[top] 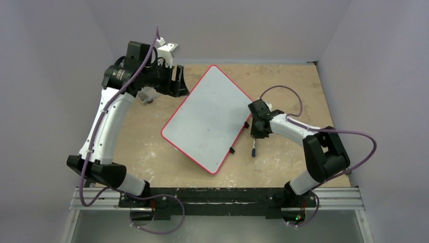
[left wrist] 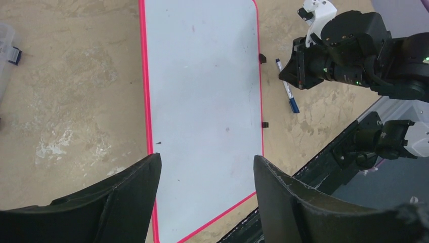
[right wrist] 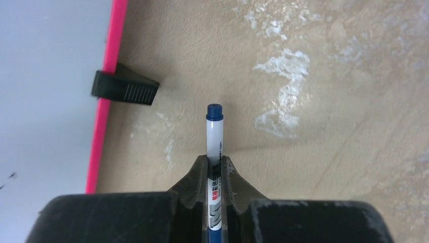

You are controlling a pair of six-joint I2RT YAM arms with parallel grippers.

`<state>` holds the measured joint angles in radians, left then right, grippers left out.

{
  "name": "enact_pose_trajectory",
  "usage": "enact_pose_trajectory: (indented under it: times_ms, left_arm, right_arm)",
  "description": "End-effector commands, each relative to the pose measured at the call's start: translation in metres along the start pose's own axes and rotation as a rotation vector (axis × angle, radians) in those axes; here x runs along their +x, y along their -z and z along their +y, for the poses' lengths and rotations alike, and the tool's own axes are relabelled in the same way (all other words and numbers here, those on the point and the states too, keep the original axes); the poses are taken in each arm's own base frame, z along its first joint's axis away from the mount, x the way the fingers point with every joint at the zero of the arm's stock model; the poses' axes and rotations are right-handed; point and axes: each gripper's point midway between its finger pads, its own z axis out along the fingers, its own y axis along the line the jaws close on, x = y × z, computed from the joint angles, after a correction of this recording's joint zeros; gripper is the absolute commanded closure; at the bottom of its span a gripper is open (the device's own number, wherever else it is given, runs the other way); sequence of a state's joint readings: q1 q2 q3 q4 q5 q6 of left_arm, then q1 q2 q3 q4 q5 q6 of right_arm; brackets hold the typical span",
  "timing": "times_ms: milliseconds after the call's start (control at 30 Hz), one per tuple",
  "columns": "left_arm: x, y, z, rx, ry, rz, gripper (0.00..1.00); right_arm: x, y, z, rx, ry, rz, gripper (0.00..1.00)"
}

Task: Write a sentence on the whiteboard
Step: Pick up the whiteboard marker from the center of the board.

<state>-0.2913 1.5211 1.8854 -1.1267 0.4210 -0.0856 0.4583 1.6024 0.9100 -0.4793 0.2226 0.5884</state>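
The whiteboard (top: 210,119) lies flat and tilted on the tan table, with a red rim and small black feet. Its face shows only faint specks; no blue sentence is visible on it. My right gripper (top: 257,132) is just off the board's right edge, shut on a white marker with blue ends (right wrist: 214,132), low over the table. The marker (left wrist: 287,92) and the right gripper (left wrist: 296,71) also show in the left wrist view. My left gripper (top: 179,83) is open and empty, raised by the board's far-left edge; its fingers (left wrist: 126,197) frame the board (left wrist: 202,91).
A small clear plastic box (top: 145,96) sits on the table under the left arm and at the left edge of the left wrist view (left wrist: 6,50). A black board foot (right wrist: 124,86) sticks out beside the marker. Grey walls enclose the table.
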Motion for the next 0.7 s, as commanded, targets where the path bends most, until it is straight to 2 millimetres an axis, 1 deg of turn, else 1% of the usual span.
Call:
enact_pose_trajectory:
  times_ms: [0,33,67,133,233,267,367,433,467,533,567,667]
  left_arm:
    - [-0.009,0.021,-0.025,0.077,-0.030,-0.099,0.33]
    - [-0.007,0.023,-0.028,0.094,-0.025,-0.109,0.33]
    - [-0.008,0.028,-0.036,0.121,-0.028,-0.131,0.33]
    - [-0.008,0.032,-0.049,0.175,-0.019,-0.162,0.33]
    - [-0.008,0.033,-0.068,0.236,-0.029,-0.195,0.33]
    - [-0.008,0.033,-0.076,0.256,-0.035,-0.207,0.34]
    - [-0.011,0.031,-0.095,0.302,-0.042,-0.257,0.34]
    - [-0.016,0.031,-0.105,0.326,-0.013,-0.299,0.35]
    - [-0.022,0.030,-0.112,0.354,-0.003,-0.335,0.36]
    - [-0.027,0.028,-0.126,0.417,0.018,-0.372,0.38]
    - [-0.029,0.026,-0.133,0.444,0.023,-0.384,0.39]
    - [-0.034,0.018,-0.143,0.482,0.049,-0.421,0.39]
  right_arm:
    - [-0.032,0.053,0.013,-0.086,-0.123,-0.117,1.00]
    - [-0.039,0.068,0.015,-0.115,-0.152,-0.150,1.00]
    - [-0.046,0.082,0.017,-0.146,-0.188,-0.182,1.00]
    - [-0.060,0.111,0.022,-0.215,-0.265,-0.245,1.00]
    - [-0.082,0.155,0.029,-0.337,-0.380,-0.351,1.00]
    - [-0.089,0.173,0.030,-0.391,-0.432,-0.391,1.00]
    - [-0.105,0.212,0.035,-0.519,-0.575,-0.457,1.00]
    - [-0.112,0.229,0.034,-0.566,-0.681,-0.470,1.00]
    - [-0.116,0.238,0.033,-0.583,-0.738,-0.477,1.00]
    - [-0.122,0.252,0.034,-0.628,-0.812,-0.478,1.00]
    - [-0.124,0.258,0.034,-0.646,-0.852,-0.473,1.00]
    - [-0.130,0.270,0.033,-0.681,-0.979,-0.448,1.00]
